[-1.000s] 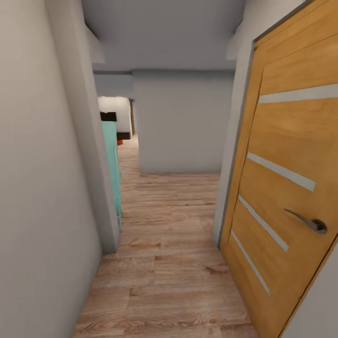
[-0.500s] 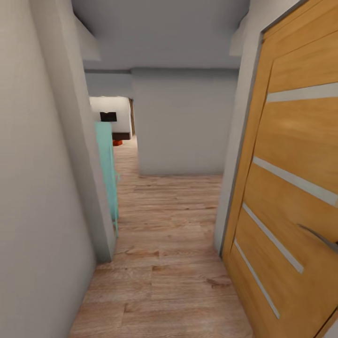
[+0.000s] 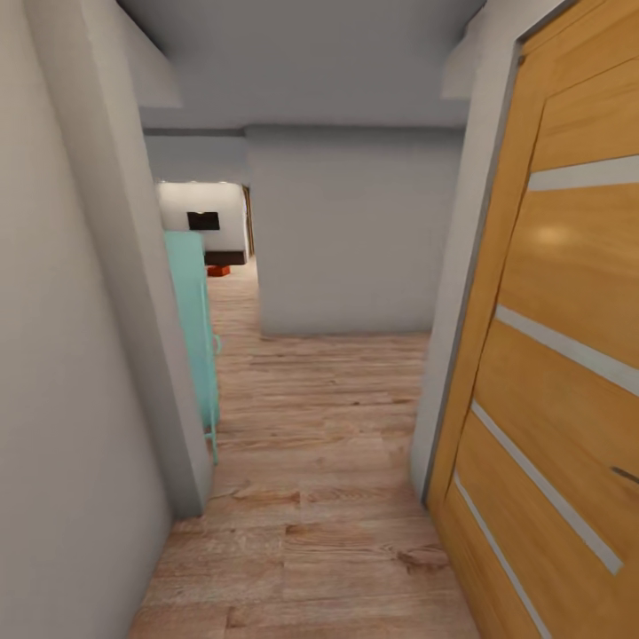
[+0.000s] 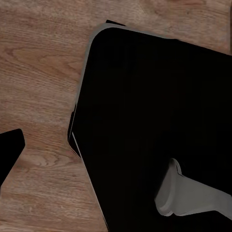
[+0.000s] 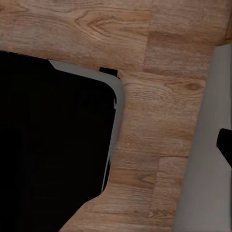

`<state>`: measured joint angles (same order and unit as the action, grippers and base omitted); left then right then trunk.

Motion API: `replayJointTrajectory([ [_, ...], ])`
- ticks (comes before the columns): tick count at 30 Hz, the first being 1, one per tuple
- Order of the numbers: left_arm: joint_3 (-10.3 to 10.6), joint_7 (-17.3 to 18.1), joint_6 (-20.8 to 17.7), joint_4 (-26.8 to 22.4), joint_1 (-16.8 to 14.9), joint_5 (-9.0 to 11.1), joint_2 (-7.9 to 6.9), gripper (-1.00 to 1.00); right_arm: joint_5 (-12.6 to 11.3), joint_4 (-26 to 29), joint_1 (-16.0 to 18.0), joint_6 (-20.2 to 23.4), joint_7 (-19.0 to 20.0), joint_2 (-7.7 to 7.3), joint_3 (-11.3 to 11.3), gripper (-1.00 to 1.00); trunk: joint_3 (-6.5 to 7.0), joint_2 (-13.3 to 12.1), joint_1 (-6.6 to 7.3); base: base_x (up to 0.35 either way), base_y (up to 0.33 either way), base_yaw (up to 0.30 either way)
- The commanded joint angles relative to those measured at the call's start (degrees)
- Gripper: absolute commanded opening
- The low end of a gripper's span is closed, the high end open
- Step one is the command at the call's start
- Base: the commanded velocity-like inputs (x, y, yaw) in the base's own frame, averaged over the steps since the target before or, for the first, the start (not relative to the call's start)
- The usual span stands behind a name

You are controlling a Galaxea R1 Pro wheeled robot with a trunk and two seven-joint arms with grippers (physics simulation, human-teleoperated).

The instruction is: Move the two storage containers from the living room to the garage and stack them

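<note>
A large black body with a thin grey rim and a rounded corner [image 5: 53,145] hangs over the light wood plank floor [image 5: 154,125], hiding much of it. The planks show clear grain and a few knots, with seams between boards. Along one side runs a plain grey-white strip [image 5: 205,159], and a small black shape [image 5: 225,145] cuts into it at the picture's border.

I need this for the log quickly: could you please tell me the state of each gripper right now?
Left gripper: cannot be told from these views.
Right gripper: cannot be told from these views.
</note>
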<state>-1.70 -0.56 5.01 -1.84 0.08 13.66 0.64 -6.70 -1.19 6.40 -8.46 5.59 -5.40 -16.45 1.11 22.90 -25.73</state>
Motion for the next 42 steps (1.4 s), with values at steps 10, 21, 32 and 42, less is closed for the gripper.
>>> replayJointTrajectory([
  [10,-0.2,-0.1,0.1,0.0,0.0,0.1,-0.08,1.00,-0.5,-0.1,0.1,-0.1,0.4,0.04,-0.7,1.00,-0.01,0.0,-0.05,0.322,0.000,0.000],
  [21,-0.1,-0.1,0.1,0.0,0.0,0.1,-0.03,1.00,-0.4,-0.1,0.1,-0.1,0.5,0.05,-0.6,1.00,-0.01,0.0,-0.05,0.323,0.000,0.000],
  [32,-0.2,-0.1,0.5,0.0,0.0,0.1,-0.02,1.00,-0.4,-0.1,0.1,-0.2,0.6,0.03,-0.6,1.00,-0.01,0.0,-0.05,0.323,0.000,0.000],
  [42,-0.2,-0.1,0.5,0.0,0.0,0.1,0.06,1.00,-0.2,-0.1,0.1,-0.5,0.5,-0.04,-0.6,1.00,-0.01,0.0,-0.05,0.323,0.000,0.000],
])
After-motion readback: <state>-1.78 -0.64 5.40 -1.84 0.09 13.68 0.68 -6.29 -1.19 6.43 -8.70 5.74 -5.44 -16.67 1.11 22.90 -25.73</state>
